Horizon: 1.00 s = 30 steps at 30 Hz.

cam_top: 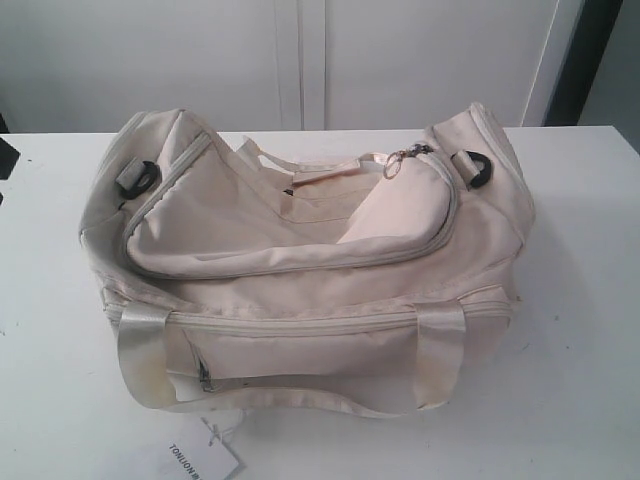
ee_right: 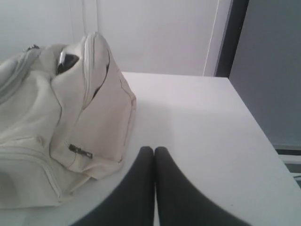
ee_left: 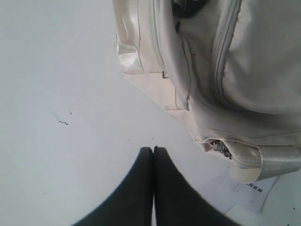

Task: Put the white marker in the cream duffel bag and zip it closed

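One cream duffel bag (cam_top: 300,250), one tag (cam_top: 205,462)

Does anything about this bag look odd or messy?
Only small things: the cream duffel bag sags and creases, its strap handle hangs loose, and a printed paper tag sticks out beside it.

Bright, even light washes out the white table (cam_top: 590,300); wrist views are soft, with faint shadows.
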Available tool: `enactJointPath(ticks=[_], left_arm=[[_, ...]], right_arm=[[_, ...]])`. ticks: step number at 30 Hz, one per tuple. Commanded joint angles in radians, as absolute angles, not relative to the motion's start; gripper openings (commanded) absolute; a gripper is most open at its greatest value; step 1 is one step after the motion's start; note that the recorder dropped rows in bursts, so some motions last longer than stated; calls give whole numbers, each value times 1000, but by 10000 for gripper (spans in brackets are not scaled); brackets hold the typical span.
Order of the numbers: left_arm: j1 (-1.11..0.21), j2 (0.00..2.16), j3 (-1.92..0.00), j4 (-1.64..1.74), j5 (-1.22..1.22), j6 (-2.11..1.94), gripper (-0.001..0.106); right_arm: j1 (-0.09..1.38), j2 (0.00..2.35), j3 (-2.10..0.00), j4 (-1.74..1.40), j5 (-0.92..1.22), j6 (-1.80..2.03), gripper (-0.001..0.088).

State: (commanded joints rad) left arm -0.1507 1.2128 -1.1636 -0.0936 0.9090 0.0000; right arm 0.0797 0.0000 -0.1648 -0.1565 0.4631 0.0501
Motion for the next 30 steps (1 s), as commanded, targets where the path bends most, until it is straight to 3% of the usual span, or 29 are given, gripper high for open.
enactJointPath(ticks=[30], left_arm=[[-151, 1213, -1164, -94, 909, 0, 0]], right_arm=[[80, 0, -18, -49, 367, 83, 0]])
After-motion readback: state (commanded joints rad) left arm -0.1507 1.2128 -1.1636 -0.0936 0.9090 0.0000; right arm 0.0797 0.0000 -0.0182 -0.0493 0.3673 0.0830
